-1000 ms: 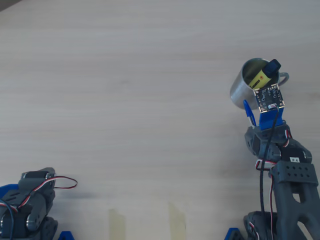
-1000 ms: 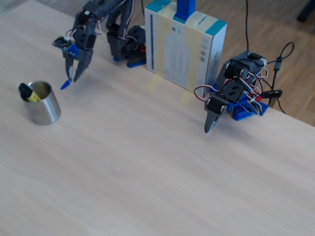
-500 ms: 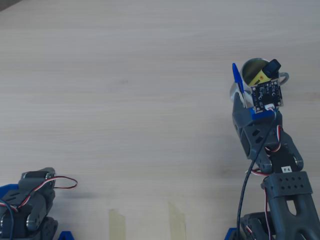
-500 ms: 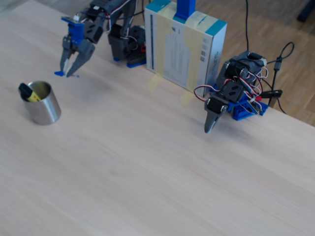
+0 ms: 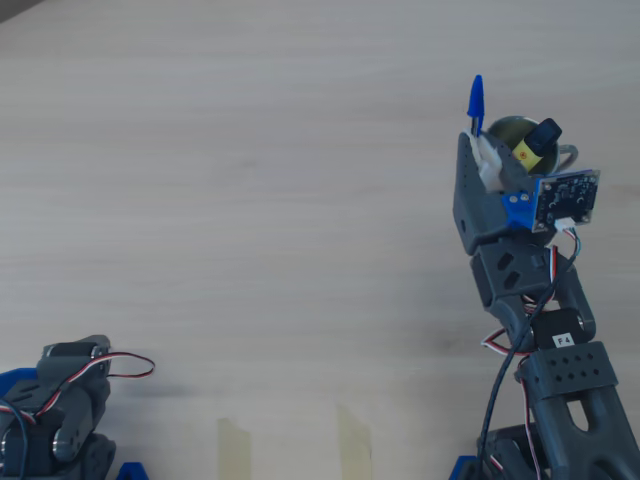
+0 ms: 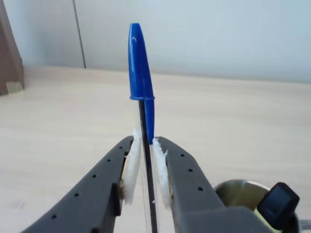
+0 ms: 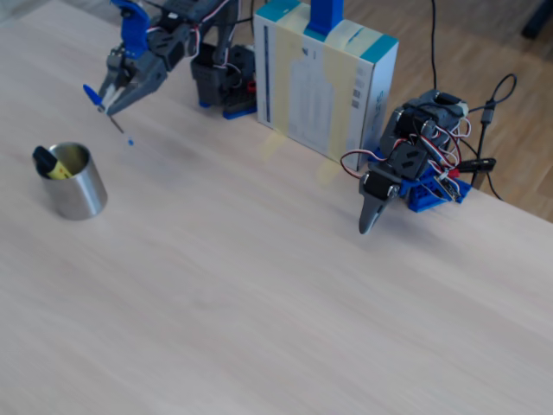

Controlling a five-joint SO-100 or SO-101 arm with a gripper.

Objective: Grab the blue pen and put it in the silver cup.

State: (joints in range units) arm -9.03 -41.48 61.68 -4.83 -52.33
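blue-capped, clear-barrelled blue pen (image 6: 141, 87) clamped in gripper (image 6: 145, 167), white padded fingers; brushed-steel silver cup (image 7: 76, 184) nearby.

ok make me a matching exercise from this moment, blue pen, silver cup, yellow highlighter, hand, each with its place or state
Things:
1. blue pen
2. silver cup
3. yellow highlighter
4. hand

Places or states:
A. stands on the table with something already inside
B. shut on a thin barrel
C. held off the table, cap end sticking out past the fingertips
D. rests inside the steel container, dark cap poking over its rim

Pairs: 1-C, 2-A, 3-D, 4-B
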